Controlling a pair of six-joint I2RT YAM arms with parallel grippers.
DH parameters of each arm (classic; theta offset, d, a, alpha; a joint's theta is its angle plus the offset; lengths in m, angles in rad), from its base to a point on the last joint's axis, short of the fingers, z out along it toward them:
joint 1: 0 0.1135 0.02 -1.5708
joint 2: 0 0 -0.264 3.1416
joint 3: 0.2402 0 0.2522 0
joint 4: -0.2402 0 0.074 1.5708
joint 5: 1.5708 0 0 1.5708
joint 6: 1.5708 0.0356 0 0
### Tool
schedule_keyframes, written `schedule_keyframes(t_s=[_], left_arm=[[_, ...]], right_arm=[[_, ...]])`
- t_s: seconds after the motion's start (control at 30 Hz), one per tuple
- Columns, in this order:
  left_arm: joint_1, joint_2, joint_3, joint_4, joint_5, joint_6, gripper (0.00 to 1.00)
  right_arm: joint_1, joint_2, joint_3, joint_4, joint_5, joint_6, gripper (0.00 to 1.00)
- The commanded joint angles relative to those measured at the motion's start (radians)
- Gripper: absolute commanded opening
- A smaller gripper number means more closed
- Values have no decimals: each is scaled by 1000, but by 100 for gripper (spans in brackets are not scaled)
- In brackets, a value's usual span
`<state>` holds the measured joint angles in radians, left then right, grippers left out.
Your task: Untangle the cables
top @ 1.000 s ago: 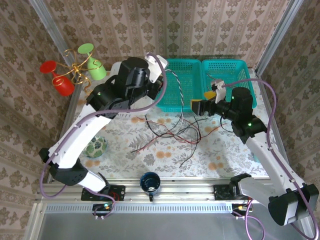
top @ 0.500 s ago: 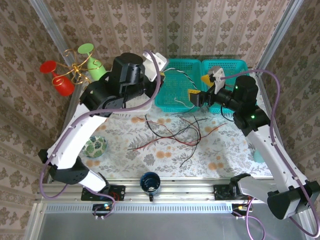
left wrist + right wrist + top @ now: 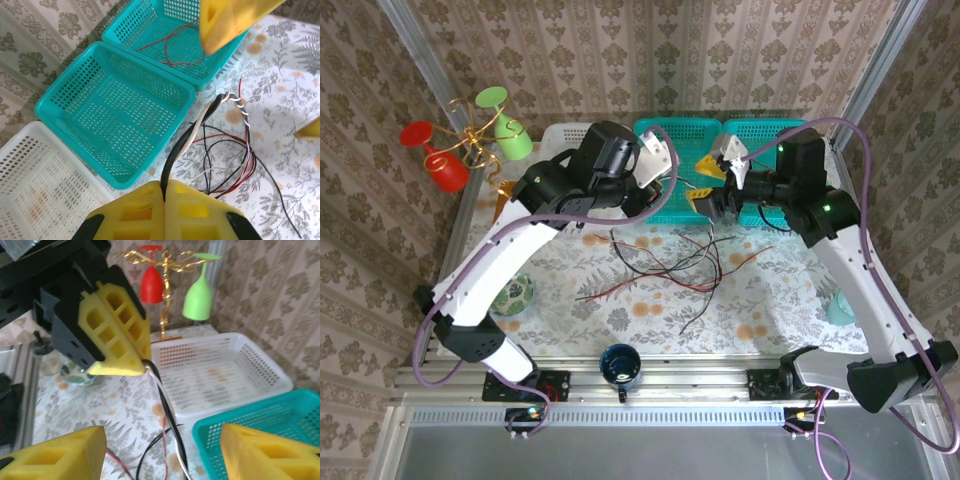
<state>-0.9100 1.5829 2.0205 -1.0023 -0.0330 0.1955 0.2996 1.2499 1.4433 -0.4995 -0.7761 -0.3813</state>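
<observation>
Light: bright, even, diffuse, from overhead; no hard glare. Top cam sharp edge to edge, w/ faint soft shadows on table (image 3: 770, 300) below both arms.

Left wrist cam: left claw (image 3: 164, 192) pads crisp, cables (image 3: 220, 107) just ahead of it in focus, slight wide-angle bend at the edges.

Right wrist cam: right claw (image 3: 160, 455) fingers (image 3: 55, 455) soft, out of focus. Bg beyond it hazy, white basket (image 3: 220, 370) ahead a bit washed out.

Probably a robot lab cell dressed as a home: aluminium frame (image 3: 700, 368), wallpapered panels (image 3: 720, 50), floral tablecloth (image 3: 770, 320).
</observation>
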Motion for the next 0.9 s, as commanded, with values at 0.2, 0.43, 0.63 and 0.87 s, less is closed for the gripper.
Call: schedule_keyframes(t_s=[0.2,0.43,0.63,0.87], left_arm=[[-3,-98,-157,121,136,199,0],[-3,-107,-172,139,153,209,0],[-4,-125,-211,155,164,211,0],[-5,-121,-207,142,176,194,0]], right_arm=[[14,73,105,-162,-172,-59,54],[23,97,96,-169,-158,-69,48],[26,121,80,-120,-187,-48,37],[31,113,69,-109,-199,-50,15]])
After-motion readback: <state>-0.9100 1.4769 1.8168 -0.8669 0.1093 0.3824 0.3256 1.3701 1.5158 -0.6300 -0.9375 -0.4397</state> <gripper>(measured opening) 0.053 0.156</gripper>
